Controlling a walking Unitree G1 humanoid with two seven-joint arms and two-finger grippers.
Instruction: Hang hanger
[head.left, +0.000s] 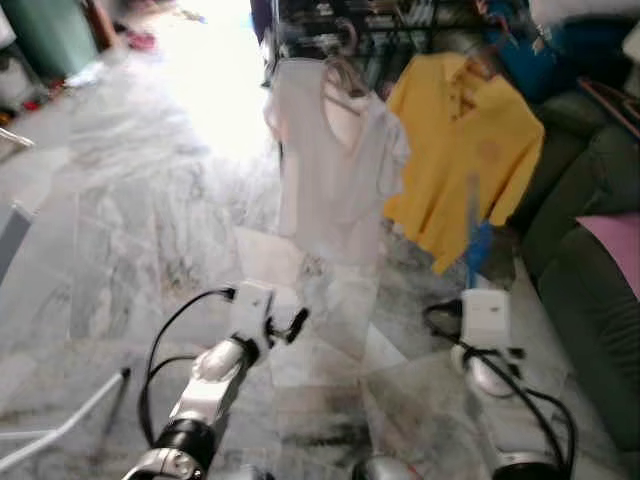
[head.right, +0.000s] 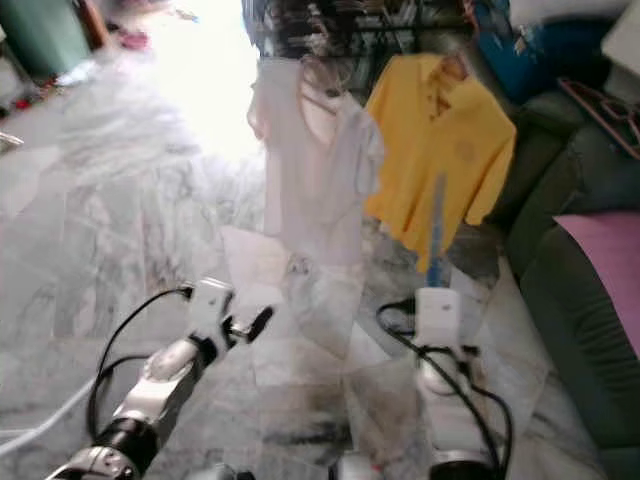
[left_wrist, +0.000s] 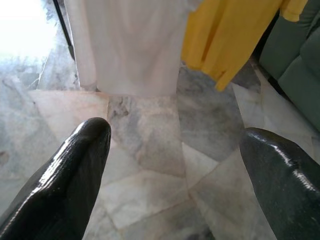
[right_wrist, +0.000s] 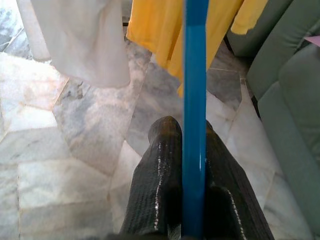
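My right gripper (right_wrist: 192, 150) is shut on a blue hanger (right_wrist: 195, 90), whose straight blue bar rises from between its fingers (right_wrist: 160, 170). From the head the blue hanger (head.left: 478, 245) shows in front of the yellow shirt (head.left: 465, 150). A clothes rack (head.left: 380, 35) at the back carries the yellow shirt and a white shirt (head.left: 335, 160), each on its own hanger. My left gripper (left_wrist: 175, 165) is open and holds nothing, low over the marble floor (head.left: 150, 230), short of the white shirt (left_wrist: 130, 45).
A dark green sofa (head.left: 590, 270) with a pink cushion (head.left: 615, 245) stands at the right. White rods (head.left: 60, 425) lie on the floor at the lower left. Bright light falls on the floor at the back. A green bin (head.left: 50, 35) is at the far left.
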